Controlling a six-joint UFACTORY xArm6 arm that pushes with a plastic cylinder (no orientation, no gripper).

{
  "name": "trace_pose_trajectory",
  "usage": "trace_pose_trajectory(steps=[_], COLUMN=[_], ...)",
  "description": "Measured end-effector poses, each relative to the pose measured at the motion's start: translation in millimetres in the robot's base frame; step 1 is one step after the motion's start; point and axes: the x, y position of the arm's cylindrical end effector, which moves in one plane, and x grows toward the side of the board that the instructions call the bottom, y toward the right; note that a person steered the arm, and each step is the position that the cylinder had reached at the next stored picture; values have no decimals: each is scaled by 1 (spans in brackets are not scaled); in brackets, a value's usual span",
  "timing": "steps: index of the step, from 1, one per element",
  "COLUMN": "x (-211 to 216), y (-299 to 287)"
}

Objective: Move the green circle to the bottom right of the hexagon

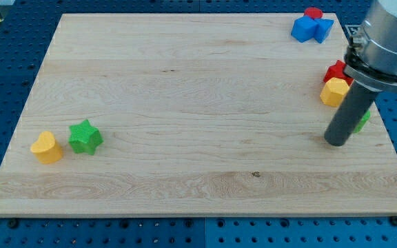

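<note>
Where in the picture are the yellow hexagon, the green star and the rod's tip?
yellow hexagon [334, 91]: camera view, on its top face.
green star [85, 136]: camera view, on its top face.
my tip [336, 141]: camera view, at the rod's lower end, below the yellow hexagon.

Arm comes in from view's top right, grey wrist housing at frame edge. Dark rod runs down-left, slightly tilted; tip [337, 142] down on the board, right side.

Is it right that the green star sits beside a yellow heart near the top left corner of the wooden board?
Not quite. The green star does sit beside the yellow heart, but the camera view shows them near the board's bottom left corner, not the top left.
</note>
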Motion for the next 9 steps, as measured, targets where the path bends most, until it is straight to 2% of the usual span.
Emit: trace_pose_trajectory(steps=[1, 3, 5, 6, 7, 9], x=[-3, -24, -7, -8, -26, -65], y=[24, 16, 4, -57, -141, -345])
